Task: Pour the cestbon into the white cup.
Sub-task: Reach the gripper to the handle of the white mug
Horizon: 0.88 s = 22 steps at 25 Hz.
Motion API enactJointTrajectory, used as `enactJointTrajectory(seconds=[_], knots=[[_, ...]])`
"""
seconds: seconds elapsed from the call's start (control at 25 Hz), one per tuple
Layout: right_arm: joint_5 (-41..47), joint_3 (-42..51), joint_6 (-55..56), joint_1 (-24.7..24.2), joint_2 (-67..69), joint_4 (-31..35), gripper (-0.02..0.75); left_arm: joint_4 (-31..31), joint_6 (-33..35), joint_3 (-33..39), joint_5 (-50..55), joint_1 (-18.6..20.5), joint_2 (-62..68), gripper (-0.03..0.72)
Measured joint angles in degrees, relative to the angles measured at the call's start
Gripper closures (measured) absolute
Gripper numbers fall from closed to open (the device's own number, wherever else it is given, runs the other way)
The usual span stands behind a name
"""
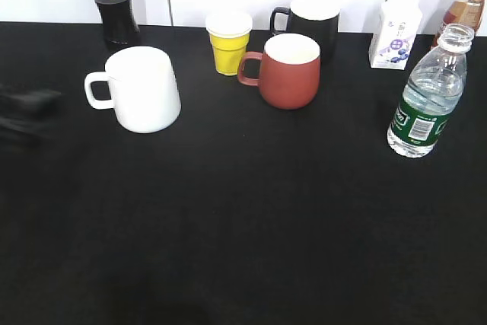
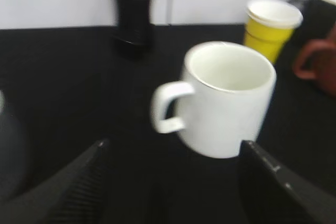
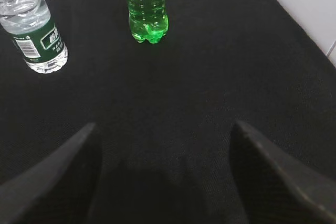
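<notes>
The cestbon is seen standing upright and uncapped on the black table at the right of the exterior view, well apart from the white cup, which stands at the left with its handle turned leftward. In the right wrist view the cestbon is placed at the upper left, ahead of and to the left of the right gripper, whose fingers are spread wide with nothing between them; bare cloth is seen between the bottle and the claw. In the left wrist view the white cup is found directly ahead of the left gripper, whose jaws are likewise spread wide and empty, the cup's base lying just beyond the tips. In the exterior view only a blurred dark shape at the left edge is seen of the left gripper, near the cup's handle.

Between the two task items a red-brown mug is placed, with a small yellow cup just behind it to the left and a black mug behind it. A dark cola bottle is set behind the white cup. Behind the cestbon a small white carton and a brown drink bottle are seen. A green soda bottle is shown just to the right of the cestbon in the right wrist view.
</notes>
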Motion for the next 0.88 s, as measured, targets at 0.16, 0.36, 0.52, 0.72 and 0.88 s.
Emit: enactJointTrajectory(seconds=[0.16,0.36,0.52,0.72,0.88], knots=[[0.0,0.0,0.0,0.0,0.0,0.0,0.164,-1.4,0.0,0.0,-21.8,-1.2,17.0,0.126],[0.0,0.0,0.0,0.0,0.0,0.0,0.164,-4.0,0.0,-4.2,-28.1,0.5,26.5,0.167],[0.0,0.0,0.0,0.0,0.0,0.0,0.164,-1.0,0.0,-6.2,-28.7,3.3,30.1,0.172],[0.0,0.0,0.0,0.0,0.0,0.0,0.164,0.8,0.0,-6.5,-30.4,3.4,32.8,0.176],[0.0,0.0,0.0,0.0,0.0,0.0,0.164,0.8,0.0,-6.5,-31.6,3.4,33.3,0.176]])
